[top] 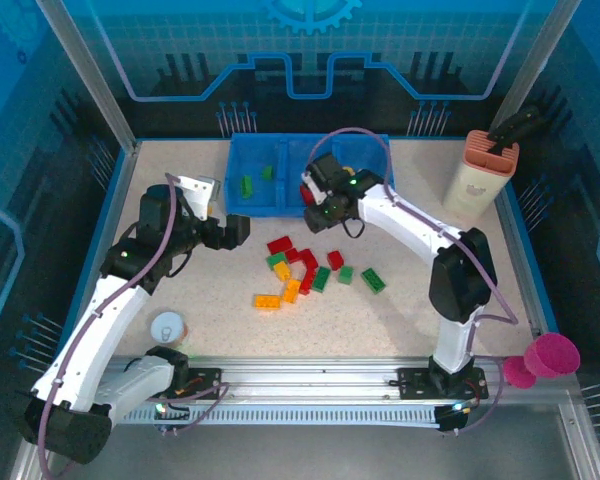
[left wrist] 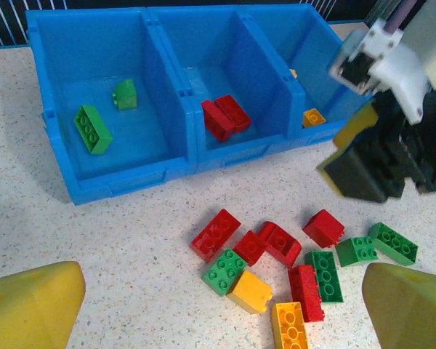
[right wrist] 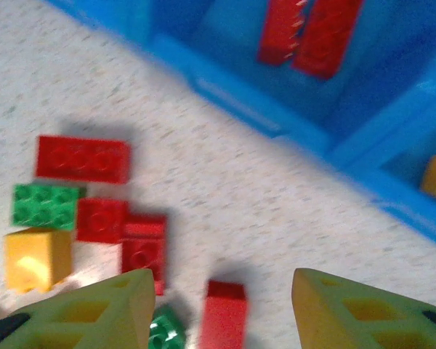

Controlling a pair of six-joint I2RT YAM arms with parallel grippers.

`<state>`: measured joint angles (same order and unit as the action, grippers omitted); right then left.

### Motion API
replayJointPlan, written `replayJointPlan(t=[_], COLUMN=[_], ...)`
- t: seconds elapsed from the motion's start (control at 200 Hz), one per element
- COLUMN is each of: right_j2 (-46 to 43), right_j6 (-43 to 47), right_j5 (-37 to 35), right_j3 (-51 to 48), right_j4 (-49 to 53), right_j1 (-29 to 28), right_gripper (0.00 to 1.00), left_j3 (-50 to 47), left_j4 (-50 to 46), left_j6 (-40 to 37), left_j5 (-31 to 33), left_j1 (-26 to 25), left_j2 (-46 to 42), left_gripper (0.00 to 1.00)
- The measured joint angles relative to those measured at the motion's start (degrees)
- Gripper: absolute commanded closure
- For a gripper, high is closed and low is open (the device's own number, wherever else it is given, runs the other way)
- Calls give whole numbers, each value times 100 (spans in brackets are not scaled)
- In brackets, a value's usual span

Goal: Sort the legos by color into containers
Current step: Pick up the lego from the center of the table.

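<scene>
1. The small studded plastic legos [top: 305, 272] in red, green and yellow-orange mostly lie loose in a tight cluster on the bench. They sit just in front of the bright blue three-compartment plastic tray [left wrist: 123, 178]. Inside it we see two green bricks [left wrist: 93, 129] on the left, two red bricks [left wrist: 225, 116] in the middle and an orange brick [left wrist: 313, 117] on the right.
2. The right pincer [right wrist: 218, 313] hangs over the cluster with its fingers spread and nothing held — a loose red brick [right wrist: 224, 316] lies below the gap. The left pincer [left wrist: 218, 313] is likewise spread wide and empty, facing the pile.
3. We judge crowding to be the main risk. The bricks touch, so closing on the red one could catch or shove its green neighbour [right wrist: 163, 331] — and two arms near one pile could bump.
4. The bench [top: 410, 320] is pale and speckled, inside blue patterned walls with metal posts.
</scene>
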<state>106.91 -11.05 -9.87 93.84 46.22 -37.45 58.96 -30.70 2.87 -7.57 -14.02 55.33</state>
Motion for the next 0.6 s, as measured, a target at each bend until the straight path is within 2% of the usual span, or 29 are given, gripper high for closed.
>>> replayJointPlan(t=[0.3,0.6], right_j2=[769,1399], right_j6=[-979,-1351], right_j5=[570,892], right_j3=[7,240], right_j4=[210,280], right_j1=[-962,-1276], right_gripper=[47,47], left_j3=[-4,-35], left_j4=[-2,-2], left_j6=[2,4], left_j5=[74,92], left_j1=[0,4], left_j2=[-44,-59], left_gripper=[1,1])
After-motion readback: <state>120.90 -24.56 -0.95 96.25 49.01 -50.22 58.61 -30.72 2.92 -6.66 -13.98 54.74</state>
